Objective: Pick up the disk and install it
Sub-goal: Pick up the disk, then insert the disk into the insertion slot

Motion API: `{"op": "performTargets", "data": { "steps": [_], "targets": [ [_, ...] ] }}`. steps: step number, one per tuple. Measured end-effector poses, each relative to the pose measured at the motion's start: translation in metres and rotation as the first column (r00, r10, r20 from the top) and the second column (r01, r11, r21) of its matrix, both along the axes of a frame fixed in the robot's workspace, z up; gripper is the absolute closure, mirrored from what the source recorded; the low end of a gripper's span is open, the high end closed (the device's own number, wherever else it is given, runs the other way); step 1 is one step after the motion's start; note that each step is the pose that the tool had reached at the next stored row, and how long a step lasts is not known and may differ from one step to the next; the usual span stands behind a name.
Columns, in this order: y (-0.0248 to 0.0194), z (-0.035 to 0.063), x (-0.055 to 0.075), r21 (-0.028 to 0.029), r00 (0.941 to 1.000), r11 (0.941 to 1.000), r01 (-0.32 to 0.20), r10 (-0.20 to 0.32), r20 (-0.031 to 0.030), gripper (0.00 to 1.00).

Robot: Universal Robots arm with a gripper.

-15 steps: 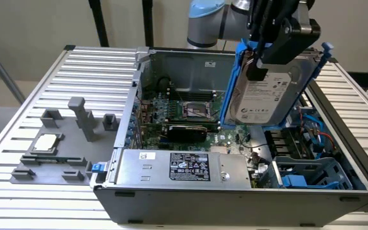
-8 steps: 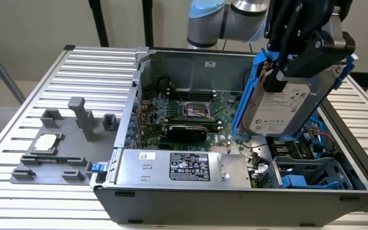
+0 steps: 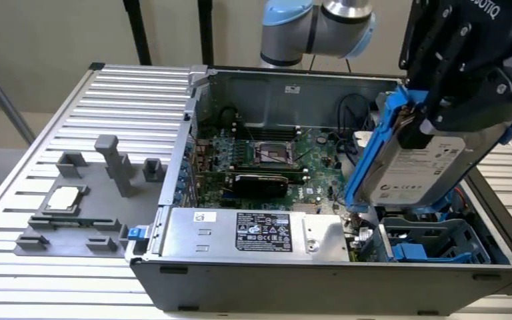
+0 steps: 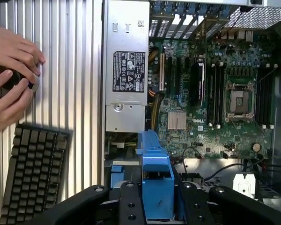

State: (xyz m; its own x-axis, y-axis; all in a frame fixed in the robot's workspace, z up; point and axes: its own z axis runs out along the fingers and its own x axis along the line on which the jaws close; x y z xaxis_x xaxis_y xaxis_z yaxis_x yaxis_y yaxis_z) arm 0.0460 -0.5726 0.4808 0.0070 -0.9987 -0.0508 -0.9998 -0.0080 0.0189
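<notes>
Above open computer case (image 3: 327, 287), over blue drive bay (image 3: 434, 243): end effector (image 3: 443, 113) clamped on disk (image 3: 421, 167), held tilted on edge, clear of drive bay. Step in hand, by my read: carry to drive bay; install not yet done. Calls for disk squared with drive bay opening.

A ribbed metal table (image 3: 105, 87) is carrying an open computer case (image 3: 327, 280), with a grey fixture plate (image 3: 105, 207) and black keyboard (image 4: 33, 173) lying alongside.
</notes>
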Motion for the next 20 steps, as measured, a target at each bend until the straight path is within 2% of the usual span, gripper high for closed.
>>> {"op": "performTargets", "data": {
  "steps": [4,13,15,20],
  "targets": [
    [-0.0057,-0.0014,0.017,0.0,1.0,1.0,0.0,0.0,-0.0001,1.0],
    [-0.0117,-0.006,0.058,0.0,1.0,1.0,0.0,0.0,-0.0014,1.0],
    [-0.0124,-0.0067,0.062,0.0001,1.0,1.0,0.0,0.0,-0.0027,1.0],
    [-0.0125,-0.0067,0.062,0.0001,1.0,1.0,0.0,0.0,-0.0028,1.0]
  ]
}}
